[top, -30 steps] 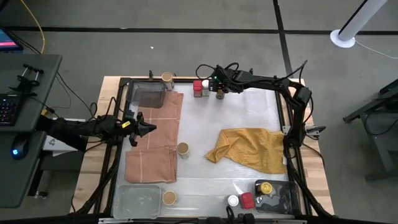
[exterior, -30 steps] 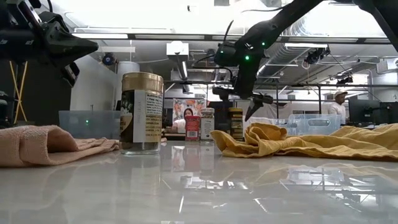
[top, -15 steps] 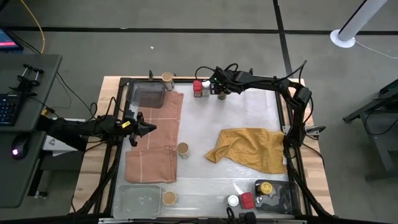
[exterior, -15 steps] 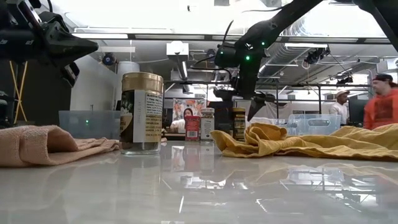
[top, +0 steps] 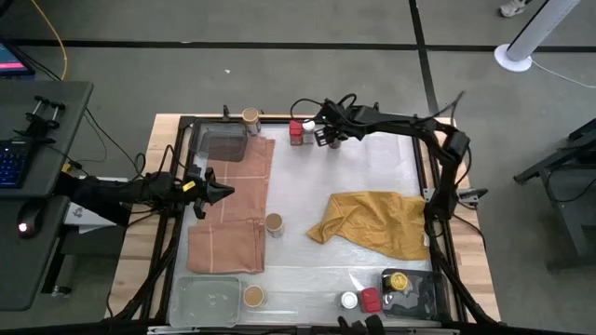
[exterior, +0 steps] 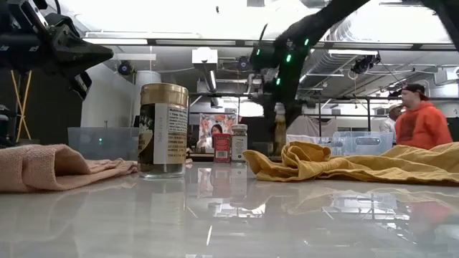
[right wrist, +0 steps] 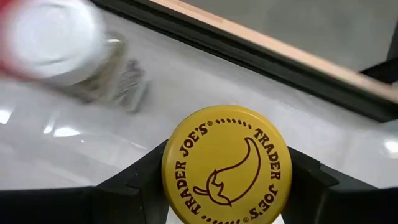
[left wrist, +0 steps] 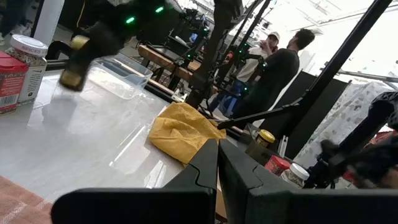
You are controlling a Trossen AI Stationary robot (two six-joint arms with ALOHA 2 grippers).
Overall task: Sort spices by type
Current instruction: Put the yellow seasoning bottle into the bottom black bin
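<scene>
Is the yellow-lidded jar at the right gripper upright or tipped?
Upright: the right wrist view looks straight down on the yellow lid, flat and round between the right gripper's fingers.

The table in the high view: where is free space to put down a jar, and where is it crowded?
Free: the white surface between the top jars and the yellow cloth, and the strip between that cloth and the pink cloth. Crowded: the top edge at the right end effector, and the bottom-right tray.

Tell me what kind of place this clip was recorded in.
Most likely a robotics lab or workshop, not a kitchen. The low view shows exposed ceiling ducts and a person beyond the table, the high view a framed wooden table on a bare floor beside a desk with a keyboard.
</scene>
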